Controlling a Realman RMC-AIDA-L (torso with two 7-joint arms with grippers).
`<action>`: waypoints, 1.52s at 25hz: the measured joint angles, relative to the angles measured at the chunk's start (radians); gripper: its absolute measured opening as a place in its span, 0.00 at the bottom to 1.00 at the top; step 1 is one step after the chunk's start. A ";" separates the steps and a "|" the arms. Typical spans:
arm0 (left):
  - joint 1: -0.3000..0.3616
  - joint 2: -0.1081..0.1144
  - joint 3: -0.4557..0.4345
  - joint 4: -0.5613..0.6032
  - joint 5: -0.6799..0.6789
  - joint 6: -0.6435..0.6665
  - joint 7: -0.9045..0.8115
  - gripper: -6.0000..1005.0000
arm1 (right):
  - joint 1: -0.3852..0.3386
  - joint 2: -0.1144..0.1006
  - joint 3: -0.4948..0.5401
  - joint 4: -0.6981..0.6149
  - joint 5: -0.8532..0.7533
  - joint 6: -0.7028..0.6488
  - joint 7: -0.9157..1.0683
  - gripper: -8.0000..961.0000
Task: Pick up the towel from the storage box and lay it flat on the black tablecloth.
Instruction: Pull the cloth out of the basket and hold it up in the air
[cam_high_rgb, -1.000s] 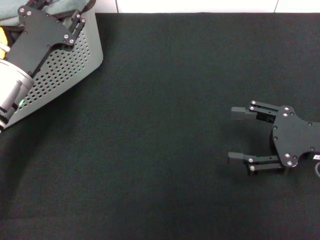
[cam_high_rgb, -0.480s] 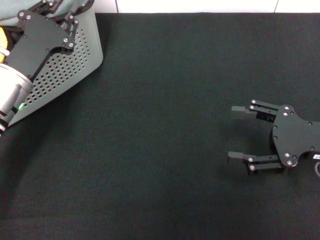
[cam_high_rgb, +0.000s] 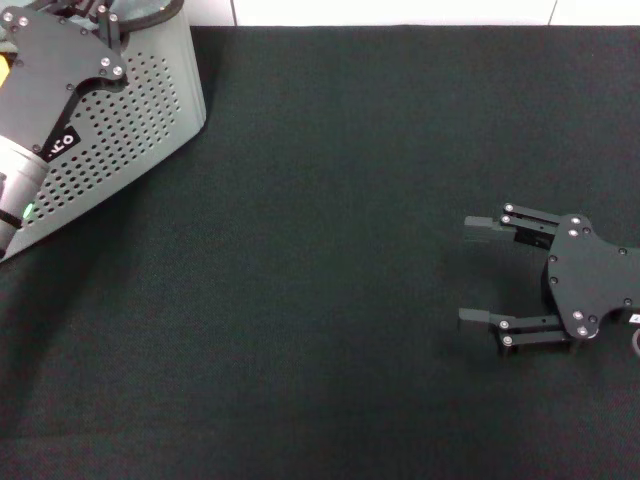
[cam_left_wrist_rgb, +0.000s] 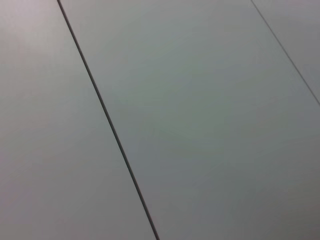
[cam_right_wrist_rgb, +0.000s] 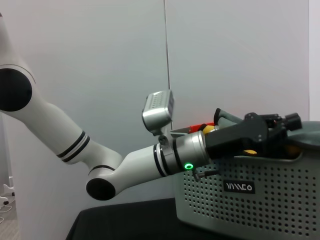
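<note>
The light grey perforated storage box (cam_high_rgb: 140, 110) stands at the far left of the black tablecloth (cam_high_rgb: 320, 250); it also shows in the right wrist view (cam_right_wrist_rgb: 260, 210) with its black label (cam_right_wrist_rgb: 238, 187). My left gripper (cam_right_wrist_rgb: 287, 125) reaches over the box's rim, and its black housing (cam_high_rgb: 55, 70) covers the box's opening in the head view. Yellow patches of the towel (cam_right_wrist_rgb: 293, 148) show inside the box just below the gripper. I cannot tell whether it grips the towel. My right gripper (cam_high_rgb: 467, 272) is open and empty, low over the tablecloth at the right.
The left wrist view shows only pale wall panels (cam_left_wrist_rgb: 200, 110) with a dark seam. The white left arm (cam_right_wrist_rgb: 120, 170) stretches across the wall behind the box. A pale strip (cam_high_rgb: 400, 12) runs along the tablecloth's far edge.
My left gripper has moved farther back over the box, toward the top left of the head view. The grey-teal towel fold seen earlier there is now partly hidden. The right gripper has barely shifted.
</note>
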 joint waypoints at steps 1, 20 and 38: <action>0.001 0.000 0.000 -0.004 -0.002 0.018 -0.007 0.14 | -0.001 0.000 0.000 0.000 0.001 0.000 0.000 0.91; -0.009 0.001 -0.001 -0.086 0.003 0.064 0.133 0.07 | 0.001 0.001 0.000 0.002 -0.006 0.000 -0.003 0.91; -0.009 0.006 -0.007 -0.086 -0.026 -0.005 0.164 0.40 | 0.004 0.002 0.000 0.024 -0.001 0.001 -0.015 0.91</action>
